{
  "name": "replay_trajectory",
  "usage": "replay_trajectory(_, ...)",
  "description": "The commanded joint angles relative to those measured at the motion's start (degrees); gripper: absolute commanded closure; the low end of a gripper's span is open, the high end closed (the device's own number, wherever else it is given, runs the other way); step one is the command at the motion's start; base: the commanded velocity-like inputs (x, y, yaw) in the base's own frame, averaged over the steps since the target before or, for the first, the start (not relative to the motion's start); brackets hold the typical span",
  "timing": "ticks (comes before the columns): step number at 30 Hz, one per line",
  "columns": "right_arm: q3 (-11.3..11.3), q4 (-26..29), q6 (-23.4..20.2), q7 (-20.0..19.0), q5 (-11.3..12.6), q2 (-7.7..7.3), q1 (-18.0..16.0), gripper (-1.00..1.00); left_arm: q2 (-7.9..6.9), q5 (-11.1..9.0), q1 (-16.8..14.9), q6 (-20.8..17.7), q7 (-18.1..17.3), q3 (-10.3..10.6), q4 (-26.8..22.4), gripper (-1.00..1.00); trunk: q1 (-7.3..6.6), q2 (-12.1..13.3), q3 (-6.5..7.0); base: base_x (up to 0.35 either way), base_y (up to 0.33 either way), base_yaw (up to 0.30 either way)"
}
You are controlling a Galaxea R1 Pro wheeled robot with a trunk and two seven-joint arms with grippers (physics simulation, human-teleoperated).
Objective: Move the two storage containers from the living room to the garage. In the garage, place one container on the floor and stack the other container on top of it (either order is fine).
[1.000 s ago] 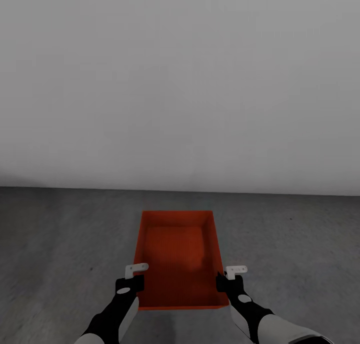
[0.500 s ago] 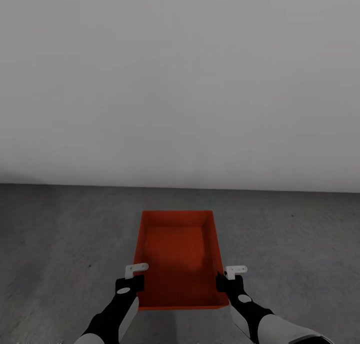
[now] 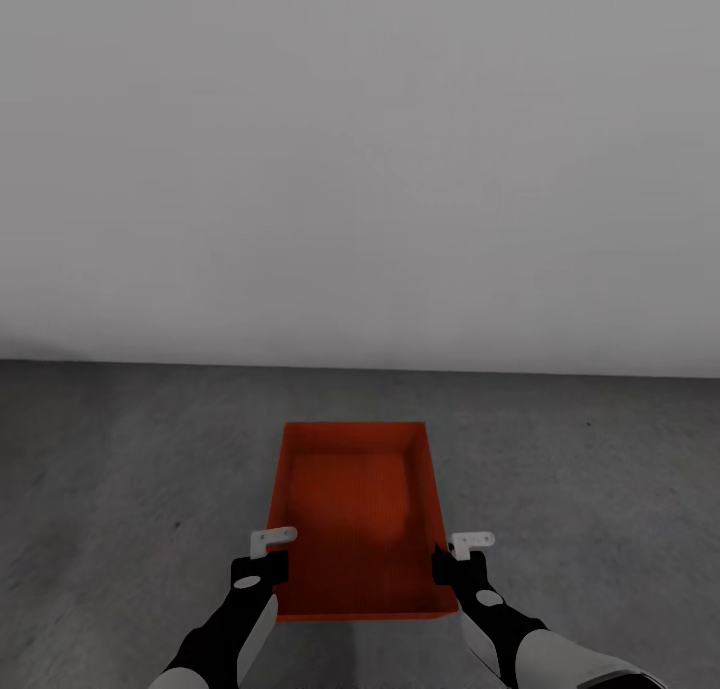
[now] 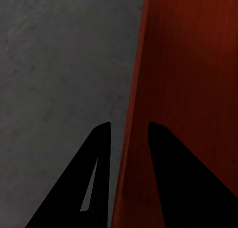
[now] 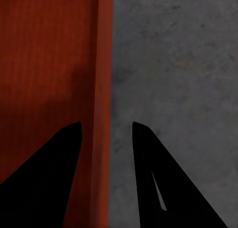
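The left hand (image 4: 128, 131) straddled the orange-red container's (image 4: 188, 79) side wall, above the grey concrete floor (image 4: 59, 64).

**Wall line slides up as the view shifts**

The seam where the pale grey wall (image 3: 360, 169) meets the floor (image 3: 130, 469) now sits higher in the head view than a second ago, baring more speckled concrete. The whole background shifted together, so that's camera movement.
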State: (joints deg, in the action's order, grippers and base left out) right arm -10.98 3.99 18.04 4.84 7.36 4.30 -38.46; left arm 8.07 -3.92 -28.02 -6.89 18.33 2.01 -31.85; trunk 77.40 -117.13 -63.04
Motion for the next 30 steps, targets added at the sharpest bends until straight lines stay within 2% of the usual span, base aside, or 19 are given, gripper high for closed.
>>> replay_trajectory(1, 3.46, -0.06, 0.15, 0.08, 0.55, 0.00, -0.03, 1.00, -0.08, -1.27, -0.06, -0.23, -0.14, 0.01, -0.32, 1.00, 0.22, -0.44, -0.23, 0.000, 0.000, 0.000)
replay_trajectory(22, 3.43, -0.04, 0.15, 0.08, 0.55, 0.00, -0.03, 1.00, -0.08, -1.27, -0.03, -0.23, -0.13, 0.01, -0.32, 1.00, 4.83, -8.86, -4.00, 0.000, 0.000, 0.000)
replay_trajectory(30, 3.49, -0.08, 0.14, 0.08, 0.57, 0.00, -0.03, 1.00, -0.08, -1.27, -0.04, -0.23, -0.13, 0.01, -0.39, 1.00, 4.83, -8.86, -4.00, 0.000, 0.000, 0.000)
